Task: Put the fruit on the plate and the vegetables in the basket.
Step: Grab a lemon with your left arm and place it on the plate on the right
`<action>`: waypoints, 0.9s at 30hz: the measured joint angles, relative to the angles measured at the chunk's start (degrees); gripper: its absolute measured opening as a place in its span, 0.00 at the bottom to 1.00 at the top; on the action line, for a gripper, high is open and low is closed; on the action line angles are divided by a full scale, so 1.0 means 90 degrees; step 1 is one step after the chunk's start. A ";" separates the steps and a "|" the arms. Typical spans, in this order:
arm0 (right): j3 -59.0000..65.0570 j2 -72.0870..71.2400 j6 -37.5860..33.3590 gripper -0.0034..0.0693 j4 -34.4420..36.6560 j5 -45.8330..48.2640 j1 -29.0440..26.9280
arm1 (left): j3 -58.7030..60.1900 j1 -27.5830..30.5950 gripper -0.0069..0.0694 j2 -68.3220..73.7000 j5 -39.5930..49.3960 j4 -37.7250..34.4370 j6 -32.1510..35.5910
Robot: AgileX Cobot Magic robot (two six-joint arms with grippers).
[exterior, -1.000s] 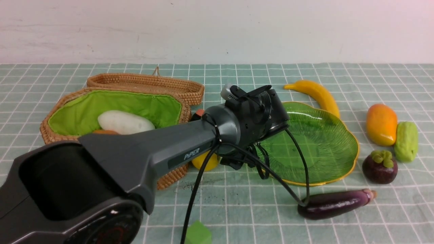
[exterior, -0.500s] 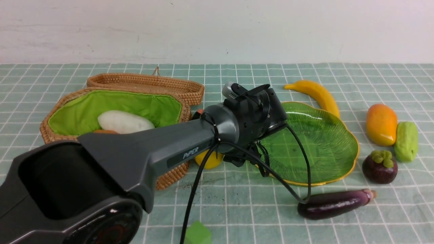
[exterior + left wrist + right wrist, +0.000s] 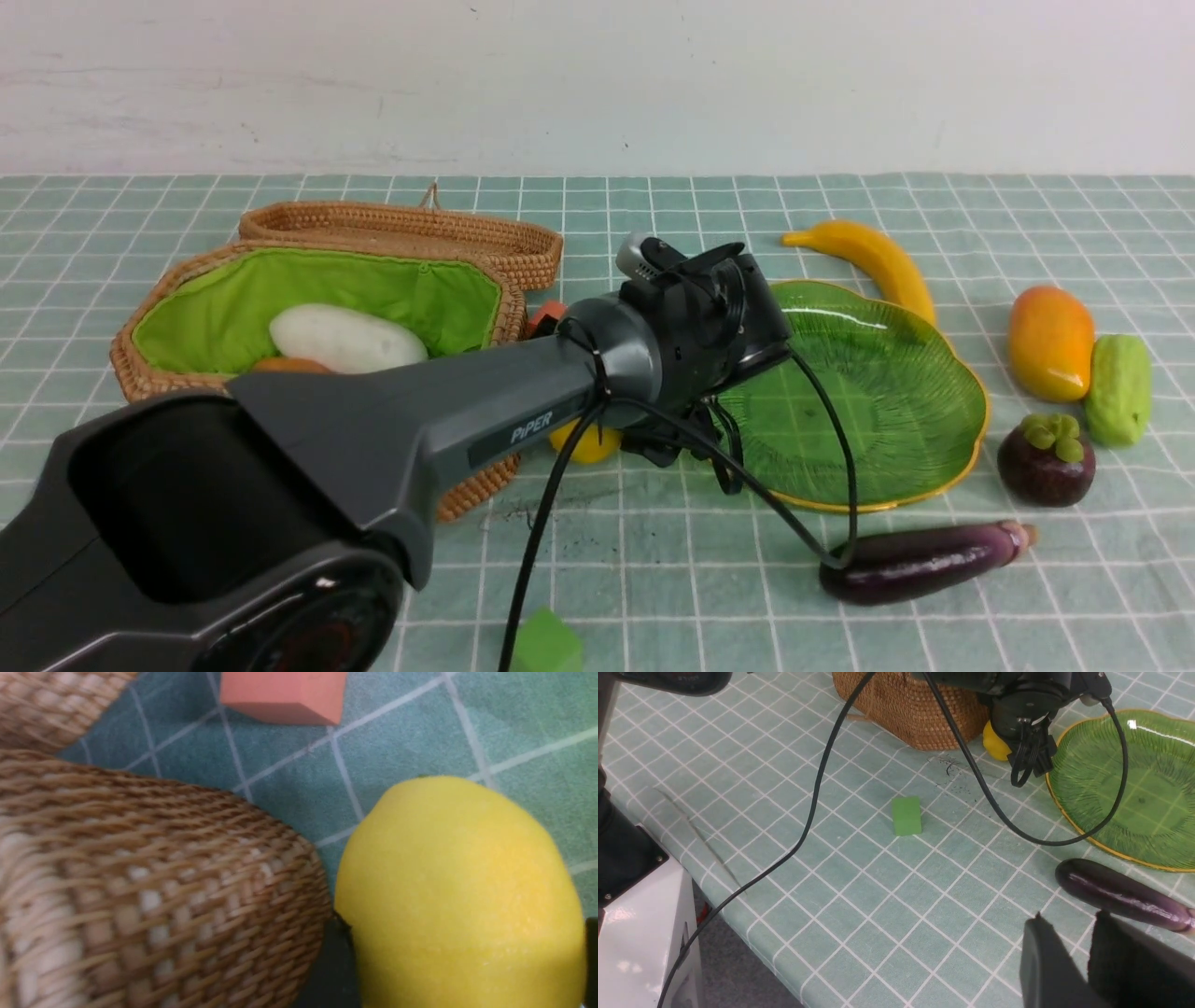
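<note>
My left gripper [image 3: 462, 961] is shut on the yellow lemon [image 3: 458, 891], its dark fingers pressed to both sides, close beside the wicker basket [image 3: 163, 882]. In the front view the lemon [image 3: 583, 443] is between the basket [image 3: 467, 495] and the green plate [image 3: 934, 485]. A white radish [image 3: 345, 338] and an orange potato [image 3: 285, 364] lie in the basket. The banana lies behind the plate; mango [image 3: 1050, 341], gourd [image 3: 1117, 387] and mangosteen [image 3: 1046, 462] lie right of it. My right gripper [image 3: 1069, 917] hovers narrowly open and holding nothing, high above the table.
A small green cube [image 3: 546, 644] sits near the table's front edge and an orange-red cube [image 3: 285, 693] lies behind the lemon by the basket. The left arm's black cable loops over the plate's near rim down to the eggplant [image 3: 924, 560]. The basket's lid lies open behind it.
The left wrist has shifted slightly right, and the lemon has moved with it, away from the basket wall. Everything else has stayed put.
</note>
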 joint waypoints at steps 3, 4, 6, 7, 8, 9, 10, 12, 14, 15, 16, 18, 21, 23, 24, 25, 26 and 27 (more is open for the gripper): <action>0.0000 0.0000 -0.0019 0.27 0.0000 0.0000 0.0000 | 0.0000 0.0000 0.89 0.0000 -0.0024 -0.0002 0.0006; 0.0000 0.0000 -0.0019 0.27 0.0000 0.0000 0.0000 | 0.0000 0.0000 0.89 0.0000 -0.0033 -0.0009 0.0006; 0.0000 0.0000 -0.0019 0.27 0.0012 0.0000 0.0000 | 0.0000 0.0000 0.89 -0.0006 -0.0033 -0.0003 0.0006; 0.0000 0.0000 -0.0019 0.27 0.0012 0.0000 0.0000 | 0.0000 0.0000 0.88 -0.0006 -0.0038 0.0003 0.0006; 0.0000 0.0000 -0.0019 0.27 0.0012 0.0000 0.0000 | 0.0000 -0.0006 0.88 -0.0006 -0.0038 0.0009 0.0006; 0.0000 0.0000 -0.0019 0.27 0.0018 0.0000 0.0000 | 0.0000 -0.0006 0.88 -0.0006 -0.0039 0.0017 0.0006; 0.0000 0.0000 -0.0019 0.27 0.0018 0.0000 0.0000 | 0.0000 -0.0006 0.88 -0.0006 -0.0047 0.0023 0.0006; 0.0000 0.0000 -0.0022 0.27 0.0018 0.0000 0.0000 | 0.0000 -0.0006 0.88 -0.0006 -0.0086 0.0023 0.0006; 0.0000 0.0000 -0.0027 0.27 0.0018 0.0000 0.0000 | 0.0000 0.0006 0.88 -0.0006 -0.0104 0.0023 0.0006; 0.0000 0.0000 -0.0027 0.27 0.0018 0.0000 0.0000 | 0.0000 0.0013 0.88 -0.0006 -0.0104 0.0023 0.0006; 0.0000 0.0000 -0.0027 0.27 0.0018 0.0000 0.0000 | 0.0000 0.0013 0.88 0.0000 -0.0104 0.0023 0.0006; 0.0000 0.0000 -0.0027 0.27 0.0018 0.0000 0.0000 | 0.0000 0.0013 0.87 0.0000 -0.0104 0.0023 0.0000; 0.0000 0.0000 -0.0027 0.27 0.0018 0.0000 0.0000 | 0.0000 0.0013 0.83 0.0000 -0.0104 0.0015 -0.0027; 0.0000 0.0000 -0.0027 0.27 0.0018 0.0000 0.0000 | 0.0000 0.0013 0.82 0.0000 -0.0098 0.0003 -0.0062; 0.0000 0.0000 -0.0027 0.27 0.0018 0.0000 0.0000 | 0.0000 0.0013 0.82 0.0000 -0.0083 0.0003 -0.0068; 0.0000 0.0000 -0.0027 0.27 0.0018 0.0000 0.0000 | 0.0000 0.0013 0.82 0.0000 -0.0056 0.0001 -0.0071; 0.0000 0.0000 -0.0027 0.27 0.0018 0.0000 0.0000 | 0.0000 0.0013 0.82 0.0000 -0.0057 0.0001 -0.0071; 0.0000 0.0000 -0.0027 0.27 0.0018 0.0000 0.0000 | 0.0000 0.0013 0.82 0.0000 -0.0035 0.0001 -0.0077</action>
